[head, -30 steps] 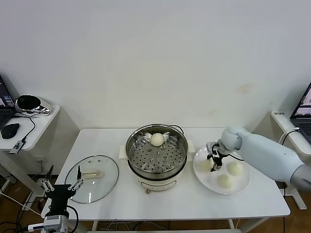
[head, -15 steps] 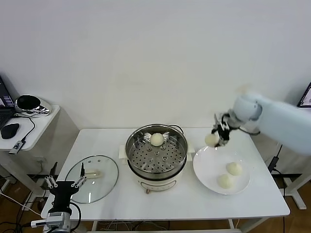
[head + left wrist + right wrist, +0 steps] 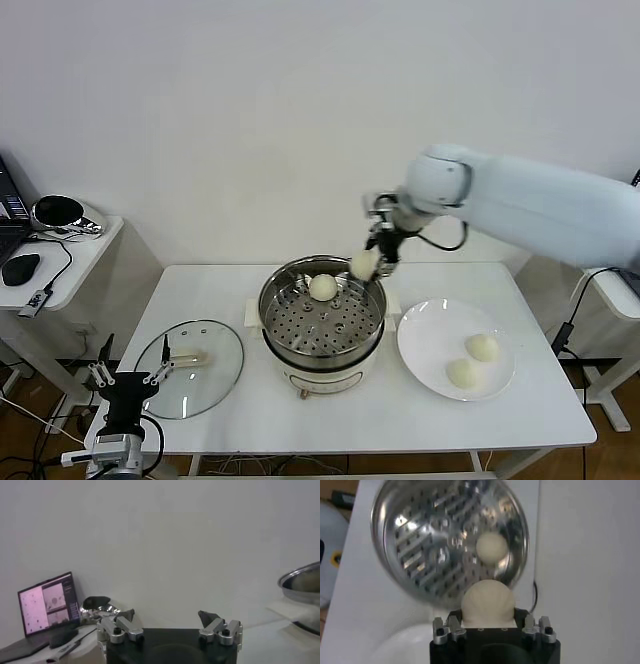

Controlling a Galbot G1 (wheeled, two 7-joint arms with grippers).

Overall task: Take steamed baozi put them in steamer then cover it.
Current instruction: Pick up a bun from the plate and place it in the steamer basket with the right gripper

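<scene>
Left gripper sat parked low at the table's near-left corner, off the front edge, fingers spread wide, holding nothing; just beyond it the round clear glass cover with metal rim and pale oblong handle lay flat on the white table, left of the pot, untouched; on the right the flat white plate carried two small cream-white steamed baozi close together on its right half; at centre the shiny round stainless-steel steamer with perforated tray on a white base held one bun near its far rim; farthest back the right gripper hung above the steamer's far-right rim, fingers clamped on a fourth bun, which the wrist view showed over the pot's edge beside the bun inside; step in hand looked like bun two of four in transit, roughly a third of the job; next move likely called for travel further inward over bare tray, lowering close to the perforations, then release clear of the bun already there; dropping from height risked a roll.
</scene>
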